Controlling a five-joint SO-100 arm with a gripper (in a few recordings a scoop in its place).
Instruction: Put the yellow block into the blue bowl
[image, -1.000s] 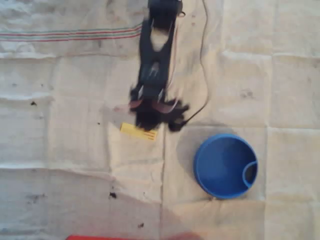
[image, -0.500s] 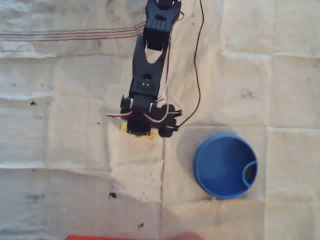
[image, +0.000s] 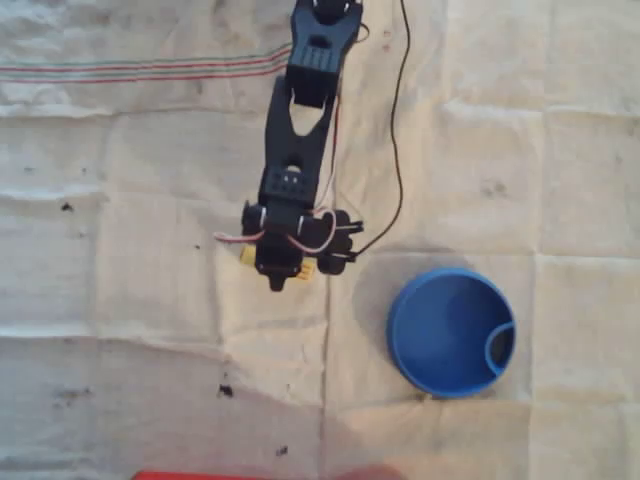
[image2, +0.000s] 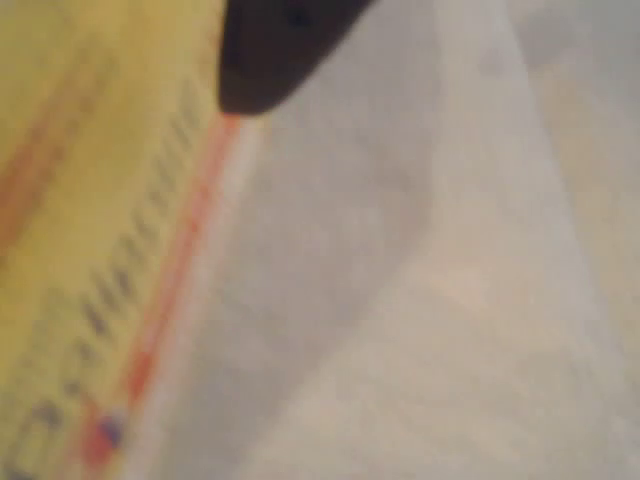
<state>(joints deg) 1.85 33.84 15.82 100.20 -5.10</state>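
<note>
— While the overhead view is consulted, where is the yellow block (image: 247, 256) found?

— It is seen lying on the creased cloth (image: 130, 300) that covers the tabletop, near the middle, with most of it hidden under the black gripper (image: 281, 272). Only its two ends are shown, one at either side of the gripper. In the wrist view the yellow block (image2: 90, 250) is seen very close and blurred, with orange lines along it, and a dark fingertip (image2: 270, 50) is set right at its edge.

— And how are the jaws held?

— The jaws are held partly open, though only one tip is caught by the wrist camera.

— Where is the blue bowl (image: 452, 332) placed?

— It is set on the cloth toward the right and nearer the bottom edge, apart from the block, with nothing seen inside but its small curved partition at the right rim.
</note>
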